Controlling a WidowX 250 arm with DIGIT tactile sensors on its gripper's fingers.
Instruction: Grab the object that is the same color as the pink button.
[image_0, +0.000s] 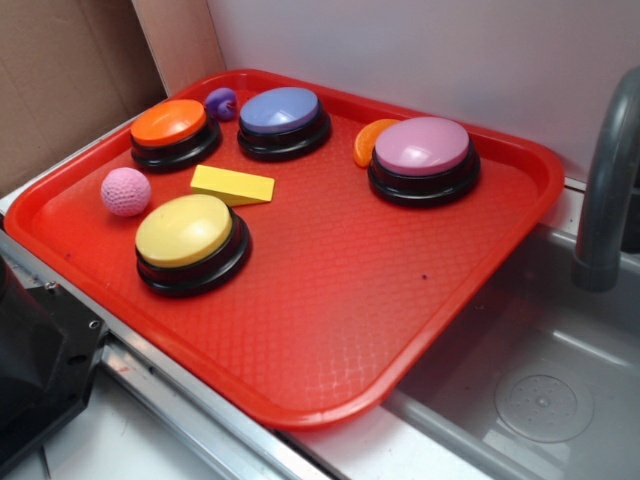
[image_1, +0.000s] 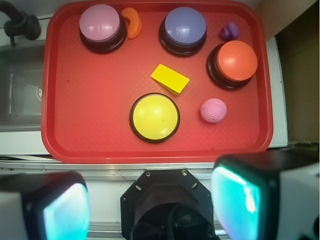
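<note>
Beside the yellow button (image_1: 154, 117) on the red tray (image_1: 55, 90), the pink ball (image_1: 213, 110) waits untouched as the gripper (image_1: 150, 200), fingers spread, hangs still well above the tray.

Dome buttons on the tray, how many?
4. Pink button far right, blue-purple button at the back, orange button back left, yellow button front left. None look hidden.
</note>
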